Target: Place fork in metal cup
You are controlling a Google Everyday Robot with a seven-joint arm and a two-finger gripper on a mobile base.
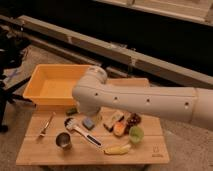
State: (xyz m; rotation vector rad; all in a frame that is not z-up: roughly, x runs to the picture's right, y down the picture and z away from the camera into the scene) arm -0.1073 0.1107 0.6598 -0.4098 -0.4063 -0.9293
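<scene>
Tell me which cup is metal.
The grey cup near the fork; the green cup sits farther right. The gripper is partly hidden by the arm.

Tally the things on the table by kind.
Utensils: 2 (fork, white-headed utensil)
Cups: 2 (metal cup, green cup)
Bins: 1 (yellow bin)
Fruit: 1 (banana)
Unclear small pieces: 5 (blue piece, green piece, tan piece, orange piece, dark red piece)
Total: 11
Gripper in view, partly hidden by the arm.

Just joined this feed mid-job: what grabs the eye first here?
A thick white robot arm reaches in from the right over the wooden table; its gripper is partly hidden. A bright yellow bin sits back left; front left, the fork lies left of the metal cup.
</scene>
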